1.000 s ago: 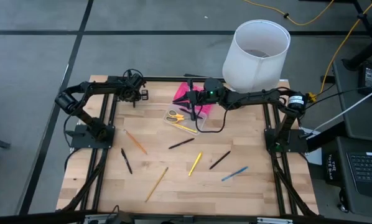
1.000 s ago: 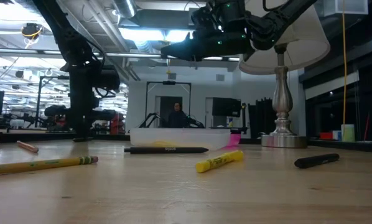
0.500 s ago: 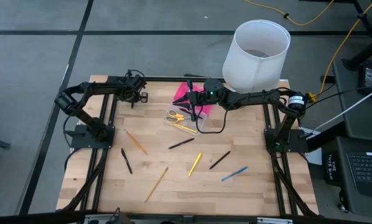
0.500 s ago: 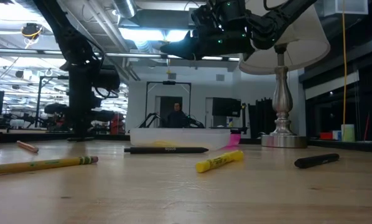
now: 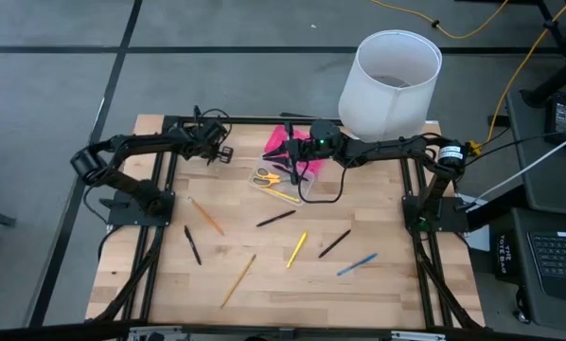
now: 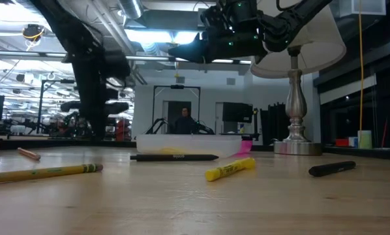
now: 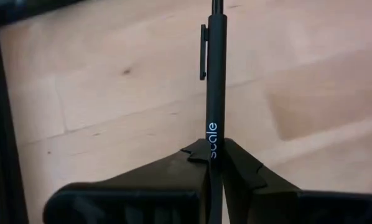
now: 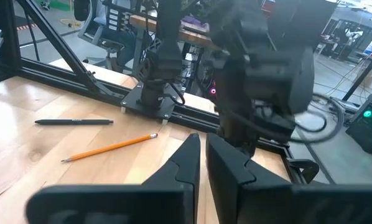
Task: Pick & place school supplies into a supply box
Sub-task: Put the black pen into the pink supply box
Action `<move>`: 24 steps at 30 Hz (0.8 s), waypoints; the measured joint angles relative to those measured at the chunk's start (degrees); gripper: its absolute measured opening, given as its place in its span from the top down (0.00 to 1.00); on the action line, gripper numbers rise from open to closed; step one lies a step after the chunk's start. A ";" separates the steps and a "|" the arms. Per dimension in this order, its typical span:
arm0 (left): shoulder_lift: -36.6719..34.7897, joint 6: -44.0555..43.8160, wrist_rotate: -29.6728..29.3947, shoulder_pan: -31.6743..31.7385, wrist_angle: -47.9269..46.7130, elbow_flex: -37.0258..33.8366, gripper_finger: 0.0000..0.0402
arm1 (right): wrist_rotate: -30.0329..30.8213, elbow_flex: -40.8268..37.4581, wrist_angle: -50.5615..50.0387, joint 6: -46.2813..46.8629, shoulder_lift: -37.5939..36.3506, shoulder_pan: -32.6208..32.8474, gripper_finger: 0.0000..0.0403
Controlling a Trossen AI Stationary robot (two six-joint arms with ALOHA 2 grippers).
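Left claw (image 7: 214, 163) clamps a slim black clip pen (image 7: 215, 74) lettered "scale", above the pale wooden counter (image 7: 111, 93). Right claw (image 8: 201, 163), fingers nearly together, holds nothing.

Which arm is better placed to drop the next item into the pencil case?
Left. The left gripper is shut on a black pen near the pencil case. The right gripper hangs over the case, its fingers nearly closed with nothing between them.

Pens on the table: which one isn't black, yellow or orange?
The blue pen, lying alone toward the table's front right, just beyond a black pen. No other blue one shows.
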 joint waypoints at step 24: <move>-10.77 26.98 4.23 -18.95 21.53 0.17 0.98 | 2.70 -2.48 -20.45 4.73 -6.59 1.44 0.92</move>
